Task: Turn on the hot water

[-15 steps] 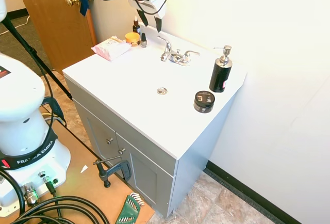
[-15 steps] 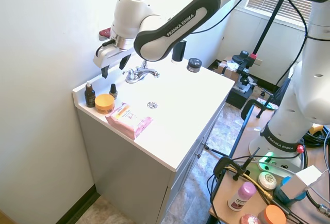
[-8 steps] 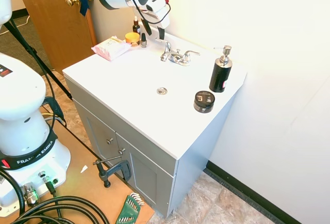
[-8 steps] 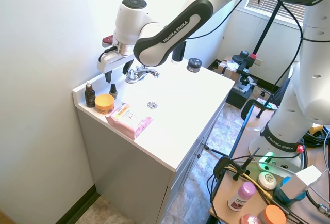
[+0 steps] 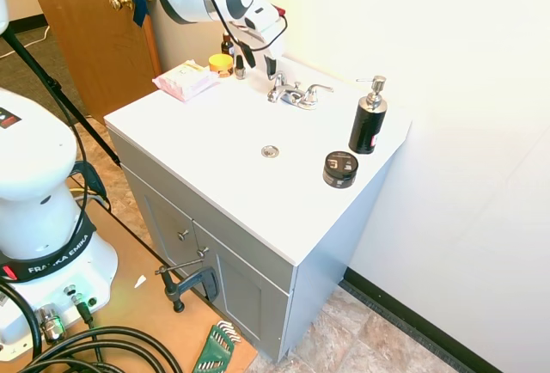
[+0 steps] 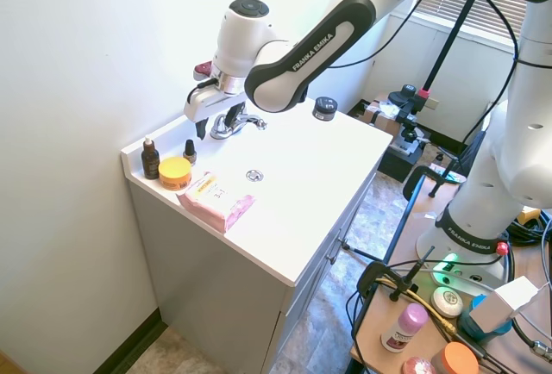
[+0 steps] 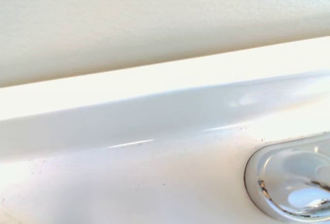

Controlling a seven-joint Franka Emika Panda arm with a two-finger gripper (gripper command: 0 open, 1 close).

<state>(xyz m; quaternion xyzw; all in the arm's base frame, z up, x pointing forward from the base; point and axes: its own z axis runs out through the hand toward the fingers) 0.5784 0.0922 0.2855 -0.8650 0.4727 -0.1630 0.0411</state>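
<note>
A short-spouted chrome faucet (image 5: 294, 95) (image 6: 242, 121) stands at the back of the white vanity top (image 5: 206, 124). Its hot water lever (image 5: 279, 76) is the one on the side of the small bottles; the matching lever (image 5: 319, 89) points toward the black pump bottle. My gripper (image 5: 257, 62) (image 6: 211, 122) is open and hangs low at the hot lever's end of the faucet, fingers pointing down, one finger right beside the lever. I cannot tell whether it touches it. The wrist view shows only the white back ledge and the faucet's chrome base (image 7: 289, 182).
A black pump bottle (image 5: 368, 118) and a black jar (image 5: 340, 168) stand right of the faucet. An orange jar (image 6: 175, 171), two dropper bottles (image 6: 151, 158) and a pink pack (image 6: 217, 201) sit at the other end. The drain (image 5: 270, 151) lies mid-basin. The wall is close behind.
My gripper has come down and moved from above the small bottles toward the faucet, ending beside the hot lever. It stays open. The hot lever has moved a little.
</note>
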